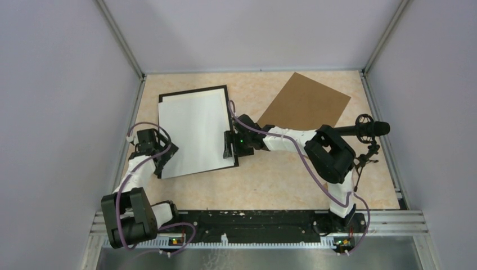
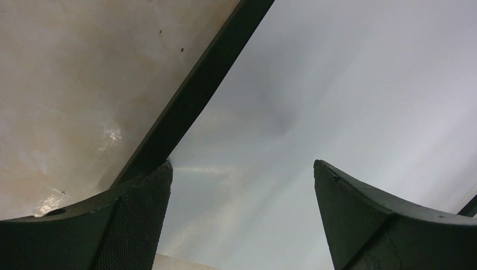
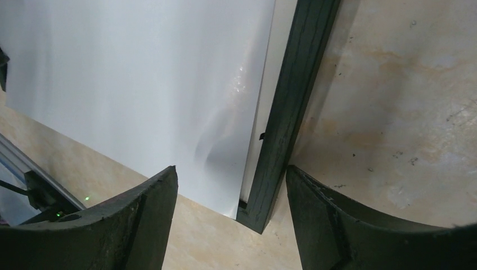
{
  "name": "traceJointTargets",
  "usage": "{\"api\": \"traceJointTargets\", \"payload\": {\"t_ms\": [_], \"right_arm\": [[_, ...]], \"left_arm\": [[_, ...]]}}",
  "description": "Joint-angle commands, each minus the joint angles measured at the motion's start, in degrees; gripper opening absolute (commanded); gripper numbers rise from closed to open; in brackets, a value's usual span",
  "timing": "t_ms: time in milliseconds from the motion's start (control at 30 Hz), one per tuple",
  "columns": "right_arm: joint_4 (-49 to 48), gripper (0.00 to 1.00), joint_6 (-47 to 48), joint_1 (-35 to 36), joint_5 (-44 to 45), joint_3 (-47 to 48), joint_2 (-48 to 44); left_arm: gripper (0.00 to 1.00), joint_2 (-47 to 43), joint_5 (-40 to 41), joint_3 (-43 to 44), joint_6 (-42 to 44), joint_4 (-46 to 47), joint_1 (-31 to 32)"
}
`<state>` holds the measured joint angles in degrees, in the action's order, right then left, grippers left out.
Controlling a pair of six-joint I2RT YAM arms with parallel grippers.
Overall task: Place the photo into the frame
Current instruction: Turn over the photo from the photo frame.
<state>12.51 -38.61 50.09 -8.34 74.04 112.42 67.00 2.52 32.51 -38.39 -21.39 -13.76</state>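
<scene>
Photo (image 1: 194, 132), a white sheet, lies slightly skewed on the black frame (image 1: 194, 91) in the tabletop's (image 1: 270, 174) left half. Left gripper (image 1: 162, 163) gapes wide at the sheet's near-left corner; right gripper (image 1: 229, 145) straddles the frame's right rail near its near-right corner, jaws apart. Brown board (image 1: 306, 104) lies far right
</scene>
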Motion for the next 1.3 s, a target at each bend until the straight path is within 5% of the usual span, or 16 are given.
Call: {"api": "traceJointTargets", "payload": {"t_ms": [0,367,700,933,1267], "right_arm": [[0.2,0.7,0.1,1.5,0.6,2.7,0.6],[-1.8,0.76,-4.6,1.7,1.3,-3.6,-8.1],[-27.7,0.77,-22.3,-1.6,-6.0,-24.3,-15.6],[-45.1,0.74,-33.1,-1.8,-9.2,-31.6,-12.4],[-43.1,0.72,-33.0,-2.0,-6.9,-31.3,-13.7]], "left_arm": [[0.99,0.5,-0.1,-2.4,-0.7,-0.3,-1.3],[0.99,0.1,-7.4,-3.5,-1.2,-1.6,-1.7],[0.99,-7.4,-13.4,-4.8,-2.9,-4.4,-1.3],[0.99,-6.3,-13.9,-5.1,-2.7,-4.1,-1.3],[0.99,-6.4,-13.4,-5.2,-2.5,-3.9,-1.3]]}}
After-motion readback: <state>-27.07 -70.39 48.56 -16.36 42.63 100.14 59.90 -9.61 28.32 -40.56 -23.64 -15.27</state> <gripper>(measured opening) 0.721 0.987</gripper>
